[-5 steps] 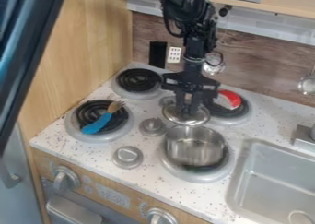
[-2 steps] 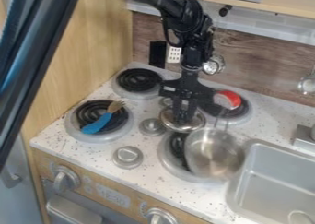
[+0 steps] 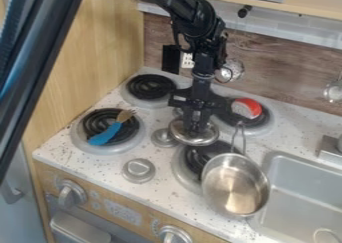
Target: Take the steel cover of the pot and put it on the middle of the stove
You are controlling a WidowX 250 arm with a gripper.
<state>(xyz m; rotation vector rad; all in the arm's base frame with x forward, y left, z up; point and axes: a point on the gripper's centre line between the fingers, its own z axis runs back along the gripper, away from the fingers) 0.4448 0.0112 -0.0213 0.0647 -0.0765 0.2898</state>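
Now we're seeing the pot (image 3: 235, 189) sitting off the front right burner (image 3: 184, 174), shifted towards the sink (image 3: 300, 187), its bare inside showing. We're keeping the gripper (image 3: 195, 127) clamped on the lid (image 3: 208, 135), which is hanging nearer the stove's middle, so we're probably needing just a small sideways move before lowering.

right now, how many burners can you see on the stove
4: far left burner; near left burner, under the blue utensil; far right burner, behind the lid; near right burner, partly hidden by the lid and pot.
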